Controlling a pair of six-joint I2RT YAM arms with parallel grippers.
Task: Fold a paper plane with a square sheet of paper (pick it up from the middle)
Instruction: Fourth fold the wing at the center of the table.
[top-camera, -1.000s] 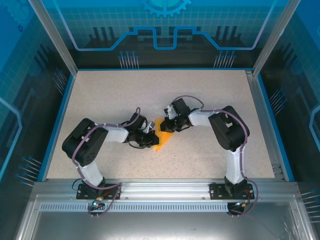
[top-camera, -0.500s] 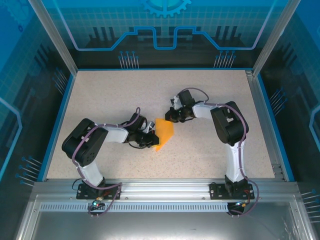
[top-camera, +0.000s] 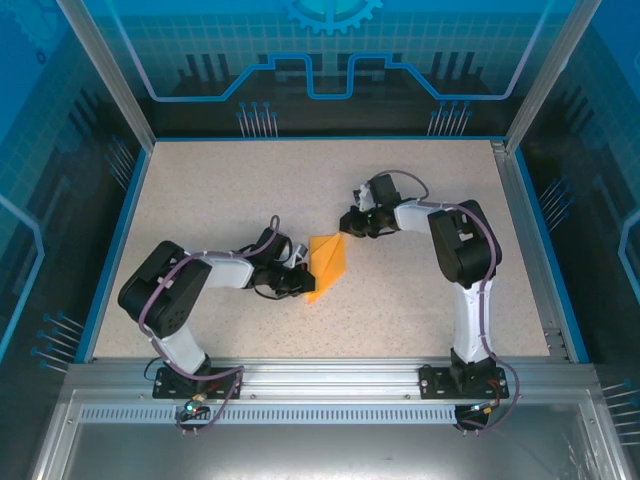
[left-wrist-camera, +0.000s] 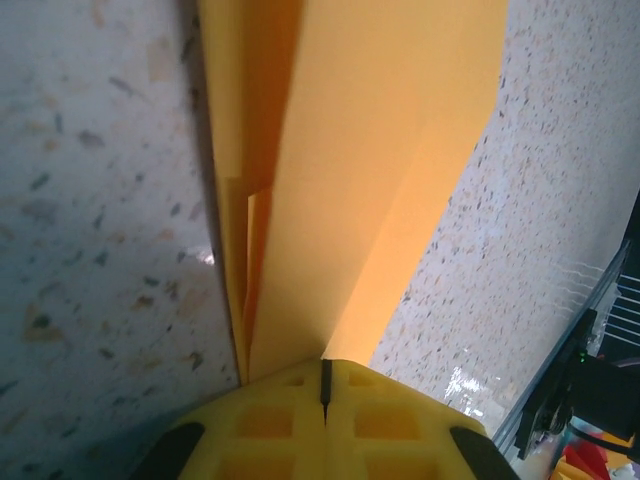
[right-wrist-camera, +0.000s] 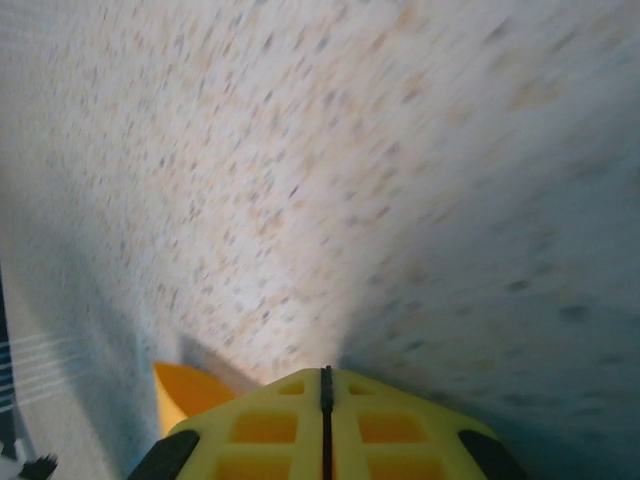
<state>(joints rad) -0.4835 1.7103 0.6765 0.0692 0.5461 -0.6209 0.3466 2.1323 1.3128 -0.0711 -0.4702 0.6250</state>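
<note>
The square sheet of paper (top-camera: 328, 262) is orange-yellow and folded into a broad, layered wedge at the table's middle. My left gripper (top-camera: 298, 281) lies low at its left edge, shut on it. In the left wrist view the paper's layers (left-wrist-camera: 350, 170) run straight out from between the closed yellow fingertips of the left gripper (left-wrist-camera: 325, 365). My right gripper (top-camera: 352, 222) is behind and to the right of the paper, a short gap away. It is shut with nothing in it (right-wrist-camera: 325, 372). A corner of the paper (right-wrist-camera: 185, 395) shows at the lower left of the right wrist view.
The speckled table (top-camera: 230, 190) is bordered by a blue rim (top-camera: 118, 240) on the left and right and a metal rail (top-camera: 530, 240) at the front. Blue enclosure walls stand behind. The right wrist view is blurred by motion.
The right gripper has drawn back from the paper toward the back right, off its top edge. The paper's right part now lies more spread. The left gripper has kept its hold.
</note>
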